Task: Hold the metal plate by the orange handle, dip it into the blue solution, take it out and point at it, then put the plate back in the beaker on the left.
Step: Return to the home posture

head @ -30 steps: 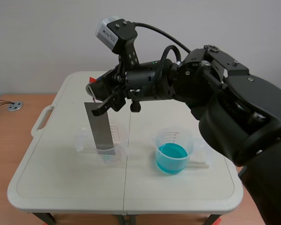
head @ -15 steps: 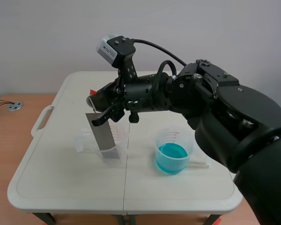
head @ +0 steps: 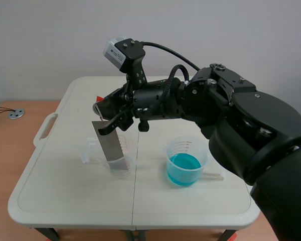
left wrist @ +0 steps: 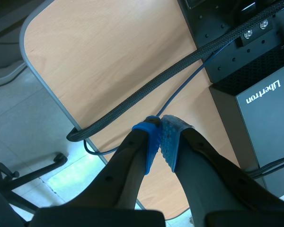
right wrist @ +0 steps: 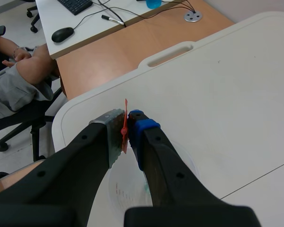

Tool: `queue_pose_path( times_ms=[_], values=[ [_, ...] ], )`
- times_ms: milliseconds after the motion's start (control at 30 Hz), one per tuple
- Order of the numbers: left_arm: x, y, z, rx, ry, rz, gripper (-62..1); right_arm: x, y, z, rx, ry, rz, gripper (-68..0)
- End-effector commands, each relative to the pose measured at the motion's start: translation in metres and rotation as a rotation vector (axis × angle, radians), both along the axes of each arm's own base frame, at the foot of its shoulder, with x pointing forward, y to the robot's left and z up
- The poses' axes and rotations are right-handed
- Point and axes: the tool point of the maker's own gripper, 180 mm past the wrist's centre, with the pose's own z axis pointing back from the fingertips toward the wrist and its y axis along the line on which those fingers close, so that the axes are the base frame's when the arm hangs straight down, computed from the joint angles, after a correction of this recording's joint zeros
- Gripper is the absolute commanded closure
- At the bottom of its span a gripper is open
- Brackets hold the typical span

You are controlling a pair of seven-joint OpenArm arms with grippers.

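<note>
The metal plate (head: 109,143) is held by its orange handle (right wrist: 125,116) in the closed right gripper (right wrist: 126,128), so its low end is kept inside the left beaker (head: 131,154).

Inventory by kind:

- Tabletop (head: 65,193): one.
- Beakers: two, the clear beaker (head: 121,161) and the blue-solution beaker (head: 184,163).
- Metal plate (head: 108,143): one.
- Orange handle (right wrist: 125,111): one (visible in the right wrist view and the scene view).
- Pincers: two, the left pincer (left wrist: 160,137) and the right pincer (right wrist: 127,124), each with two fingers.
- White stick (head: 214,175) beside the blue-solution beaker: one.
- Off the tabletop: one computer mouse (right wrist: 63,34), one keyboard (right wrist: 75,4), and one round metal disc (head: 16,114).
</note>
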Motion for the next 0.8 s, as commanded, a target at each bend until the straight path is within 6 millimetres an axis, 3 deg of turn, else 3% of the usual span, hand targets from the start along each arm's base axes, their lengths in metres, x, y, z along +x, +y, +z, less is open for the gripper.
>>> queue_pose_path(
  times_ms=[0, 167, 233, 300, 400, 433, 500, 633, 767],
  values=[
    [-0.002, 0.000, 0.002, -0.006, 0.001, 0.006, -1.7, 0.004, 0.001, 0.009, 0.008, -0.023, 0.001, -8.4],
    [0.000, 0.000, 0.002, -0.005, -0.003, 0.005, -1.7, 0.004, 0.000, 0.008, 0.002, -0.020, 0.002, -28.5],
    [0.001, 0.001, 0.001, 0.003, -0.003, -0.014, -6.3, 0.004, 0.000, 0.008, -0.001, -0.022, 0.002, -37.7],
    [0.002, 0.002, -0.001, 0.012, -0.005, -0.038, -21.5, 0.004, 0.000, 0.007, -0.010, -0.027, 0.002, -46.5],
    [0.006, 0.002, -0.002, 0.016, -0.009, -0.039, -59.7, 0.005, -0.002, 0.004, -0.034, -0.037, 0.002, -58.6],
    [0.007, 0.002, -0.002, 0.016, -0.012, -0.038, -62.3, 0.005, -0.002, 0.002, -0.045, -0.042, 0.002, -62.1],
    [0.009, 0.002, -0.002, 0.012, -0.020, -0.036, -62.3, 0.006, -0.003, 0.000, -0.060, -0.048, 0.002, -66.5],
    [0.014, 0.002, -0.002, 0.011, -0.031, -0.035, -62.3, 0.008, -0.005, -0.002, -0.081, -0.055, -0.011, -66.5],
    [0.020, 0.002, -0.003, 0.012, -0.045, -0.035, -62.3, 0.023, -0.014, -0.003, -0.085, -0.044, -0.107, -66.5]
  ],
)
